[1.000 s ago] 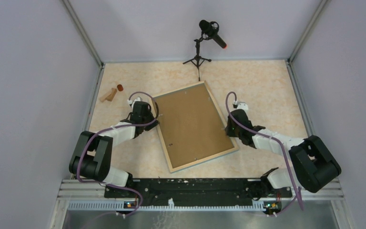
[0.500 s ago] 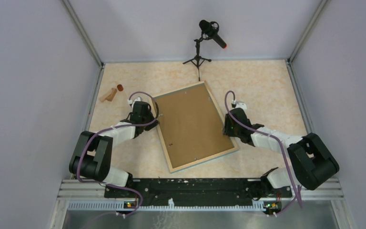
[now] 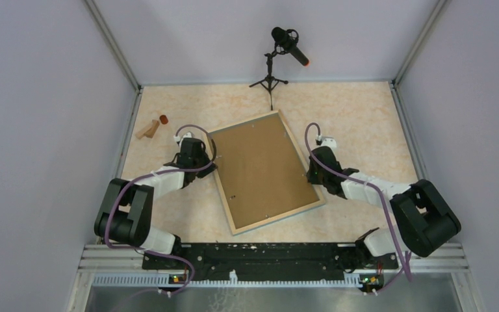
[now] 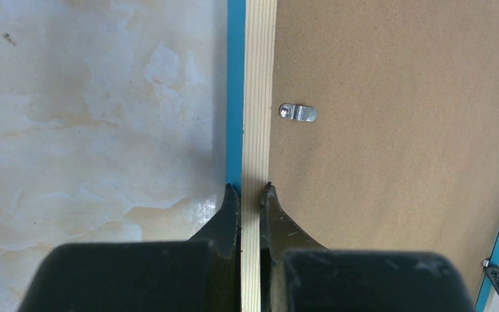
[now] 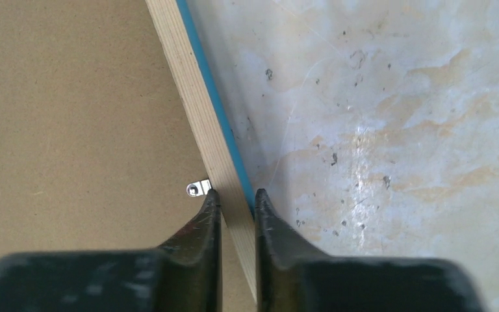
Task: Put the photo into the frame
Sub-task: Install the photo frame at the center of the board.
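The frame (image 3: 299, 213) lies face down in the middle of the table, its brown backing board (image 3: 263, 170) up inside the light wood rim. The photo is hidden. My left gripper (image 3: 209, 166) is shut on the frame's left wood rail (image 4: 258, 104); one finger sits on the blue outer edge, the other on the board side. My right gripper (image 3: 309, 174) is shut on the right wood rail (image 5: 195, 97), next to a small metal tab (image 5: 198, 188). Another metal tab (image 4: 297, 112) shows in the left wrist view.
A microphone on a small tripod (image 3: 271, 65) stands at the back centre. Small wooden pieces (image 3: 151, 127) lie at the back left. Grey walls close in the marble-patterned table (image 3: 364, 117) on three sides.
My right gripper has shifted slightly left and closed in on the frame's right rail. The left gripper and the frame have not visibly moved.
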You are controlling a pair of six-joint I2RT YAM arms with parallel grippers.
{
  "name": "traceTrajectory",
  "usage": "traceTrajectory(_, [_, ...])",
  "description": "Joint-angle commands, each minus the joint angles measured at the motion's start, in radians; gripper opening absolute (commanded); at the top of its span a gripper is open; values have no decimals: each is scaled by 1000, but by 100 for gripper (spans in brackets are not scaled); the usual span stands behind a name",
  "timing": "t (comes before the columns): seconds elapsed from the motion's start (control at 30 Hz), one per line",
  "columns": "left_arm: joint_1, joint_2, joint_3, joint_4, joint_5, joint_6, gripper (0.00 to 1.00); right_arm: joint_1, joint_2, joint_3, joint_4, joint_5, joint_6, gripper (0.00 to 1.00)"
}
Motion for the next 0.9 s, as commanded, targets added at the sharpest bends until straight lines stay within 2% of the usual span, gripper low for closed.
traceTrajectory(0.0, [-5, 34, -33, -63, 56, -14, 0, 6, 45, -37, 121, 51, 19, 0])
traceTrajectory(0.1, [-4, 33, -32, -63, 56, -14, 0, 7, 49, -55, 172, 37, 37, 0])
traceTrajectory(0.23, [-3, 35, -32, -59, 62, -7, 0, 7, 14, -32, 92, 6, 43, 0])
traceTrajectory(0.37, [-7, 47, -12, -59, 84, 10, 0, 7, -88, -45, -2, -18, 65, 4])
traceTrajectory(0.5, [-11, 63, 26, -43, 118, 39, 0, 7, -207, -137, -22, -125, 176, 0])
traceTrajectory(0.7, [-15, 156, 161, 10, 201, 89, 0, 16, -337, -290, 43, -264, 340, 0])
traceTrajectory(0.87, [-14, 296, 333, 4, 207, 96, 0, 88, -423, -322, 46, -293, 405, 2])
